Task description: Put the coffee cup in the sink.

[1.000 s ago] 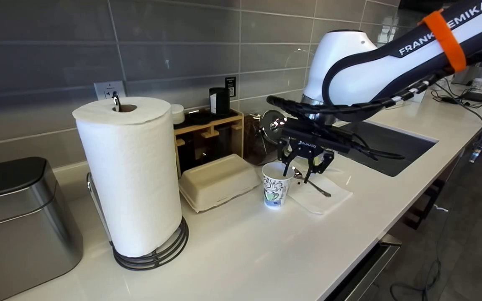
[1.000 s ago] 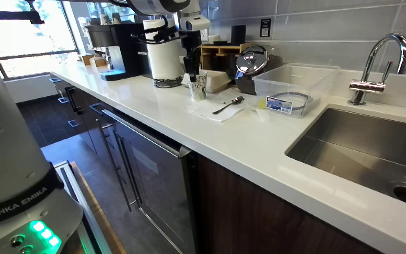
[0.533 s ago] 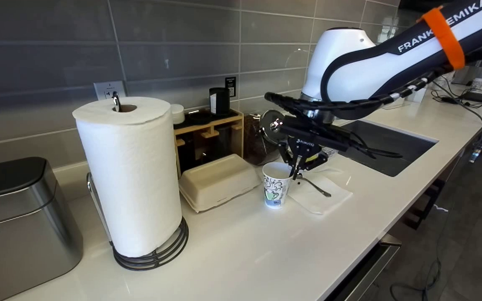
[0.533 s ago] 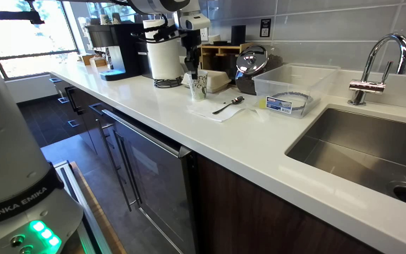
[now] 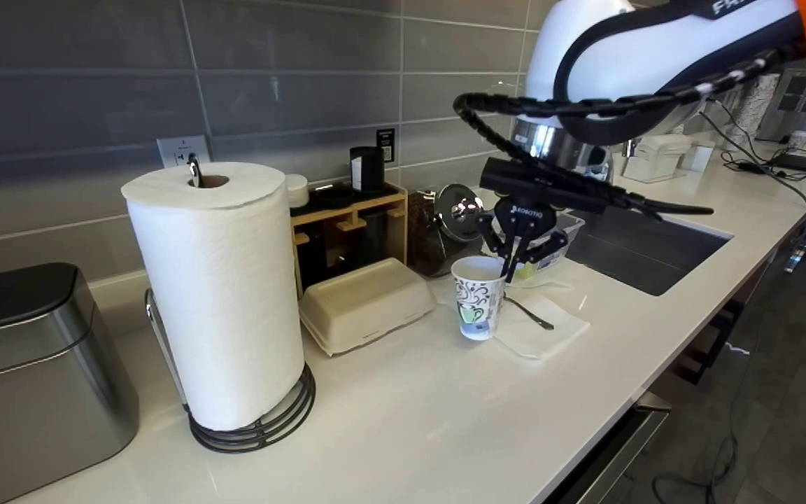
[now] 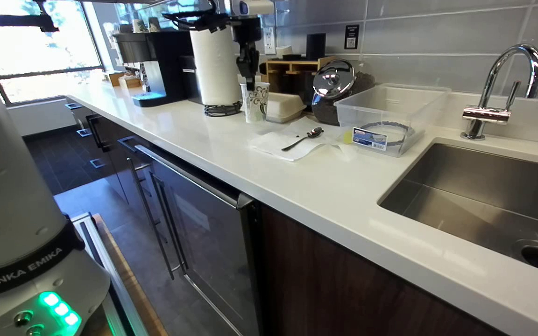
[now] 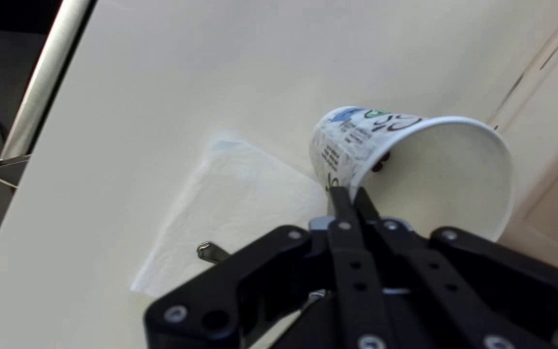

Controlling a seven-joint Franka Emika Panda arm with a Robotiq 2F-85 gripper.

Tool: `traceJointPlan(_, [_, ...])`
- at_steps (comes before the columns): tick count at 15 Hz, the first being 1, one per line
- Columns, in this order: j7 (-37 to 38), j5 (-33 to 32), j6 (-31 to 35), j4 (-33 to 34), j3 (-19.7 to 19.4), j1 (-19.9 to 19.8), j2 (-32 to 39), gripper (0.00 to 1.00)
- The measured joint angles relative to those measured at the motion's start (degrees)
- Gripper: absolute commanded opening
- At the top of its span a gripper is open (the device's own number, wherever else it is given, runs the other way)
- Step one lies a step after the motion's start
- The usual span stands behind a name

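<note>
Wrist view: the Robotiq gripper [image 7: 351,195] is pinching the printed paper cup [image 7: 419,169] at its rim, one finger sitting inside, one outside. In both exterior views, the cup is being held nearly upright and, as I am reading it, just clear of the countertop [image 5: 403,420], well apart from the steel sink [image 6: 493,186]. Handling: I am judging the cup light and thin-walled, flexing easily; added force is risking a crease. The rim is offering a sound hold; dark specks [image 7: 380,162] inside are advising level carriage.
</note>
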Motion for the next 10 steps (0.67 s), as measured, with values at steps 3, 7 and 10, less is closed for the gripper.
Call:
traceJointPlan(3, [9.06, -6.86, -6.39, 0.27, 0.28, -0.17, -5.14, 0.04])
traceJointPlan(7, [15.92, -10.74, -7.81, -0.42, 0.85, -0.47, -9.08, 0.04])
traceJointPlan(10, [16.35, -10.96, -7.81, -0.74, 0.91, -0.64, -9.13, 0.01])
